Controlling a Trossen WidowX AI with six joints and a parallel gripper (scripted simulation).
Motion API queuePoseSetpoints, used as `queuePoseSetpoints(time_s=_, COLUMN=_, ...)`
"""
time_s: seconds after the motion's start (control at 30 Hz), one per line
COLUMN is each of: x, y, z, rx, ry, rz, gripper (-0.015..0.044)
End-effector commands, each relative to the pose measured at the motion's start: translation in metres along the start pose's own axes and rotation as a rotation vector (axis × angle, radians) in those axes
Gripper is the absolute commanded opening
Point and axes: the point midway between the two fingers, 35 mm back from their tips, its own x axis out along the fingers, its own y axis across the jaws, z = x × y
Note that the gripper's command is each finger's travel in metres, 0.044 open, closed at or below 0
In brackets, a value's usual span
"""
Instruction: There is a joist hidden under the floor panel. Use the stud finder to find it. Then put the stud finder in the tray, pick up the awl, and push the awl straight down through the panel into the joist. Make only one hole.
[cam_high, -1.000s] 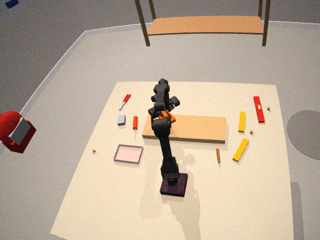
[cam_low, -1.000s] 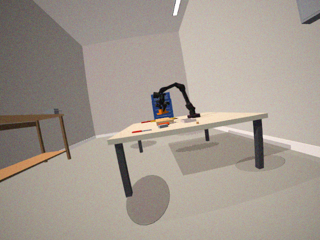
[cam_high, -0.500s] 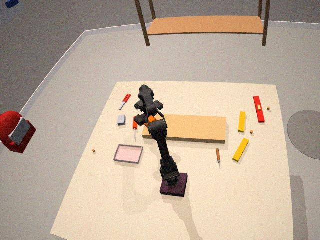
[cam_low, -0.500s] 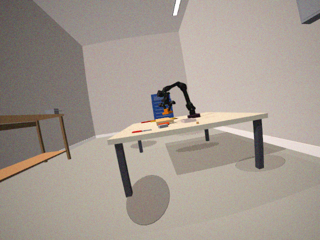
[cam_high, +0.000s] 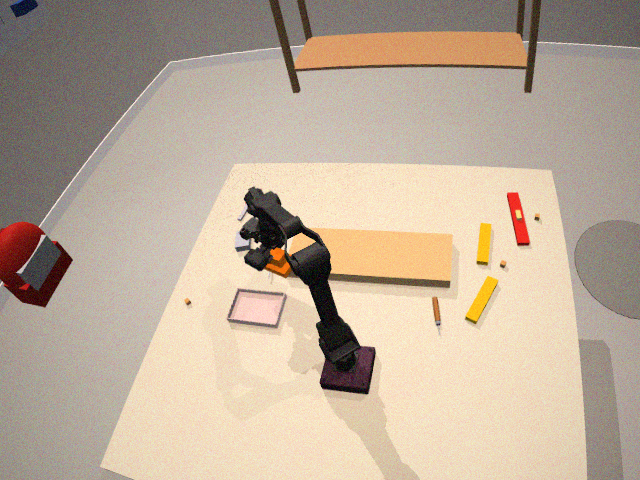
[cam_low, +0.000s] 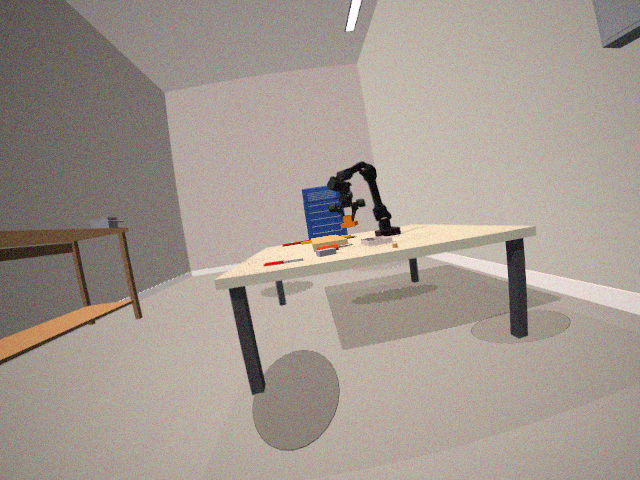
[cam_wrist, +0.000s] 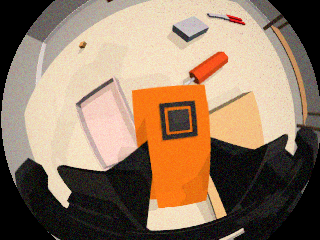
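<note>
My gripper (cam_high: 268, 249) (cam_low: 347, 211) (cam_wrist: 175, 141) is shut on the orange stud finder (cam_high: 279, 266) (cam_low: 348, 222) (cam_wrist: 172, 150). It holds the stud finder above the table, near the left end of the floor panel (cam_high: 392, 253) (cam_low: 330, 240) (cam_wrist: 240, 120). A dark square mark faces the wrist camera. The pink tray (cam_high: 256, 308) (cam_low: 377, 240) (cam_wrist: 107, 125) is empty, left of and nearer the base than the panel. The awl (cam_high: 436, 310), with a brown handle and thin tip, lies right of the base, in front of the panel. No joist is visible.
An orange-handled screwdriver (cam_low: 327, 247) (cam_wrist: 210, 66) and a grey block (cam_high: 241, 241) (cam_low: 326, 252) (cam_wrist: 190, 28) lie left of the panel. Red-handled pliers (cam_low: 273, 263) (cam_wrist: 234, 19) lie beyond. Two yellow bars (cam_high: 483, 243) (cam_high: 481, 299) and a red level (cam_high: 518, 227) lie right.
</note>
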Motion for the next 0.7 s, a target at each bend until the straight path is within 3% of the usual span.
queuePoseSetpoints(time_s=0.0, x=-0.003, y=0.021, z=0.008, rx=-0.056, ry=-0.018, rz=0.004, gripper=0.0000)
queuePoseSetpoints(time_s=0.67, x=0.006, y=0.126, z=0.020, rx=-0.327, ry=-0.028, rz=0.077, gripper=0.0000)
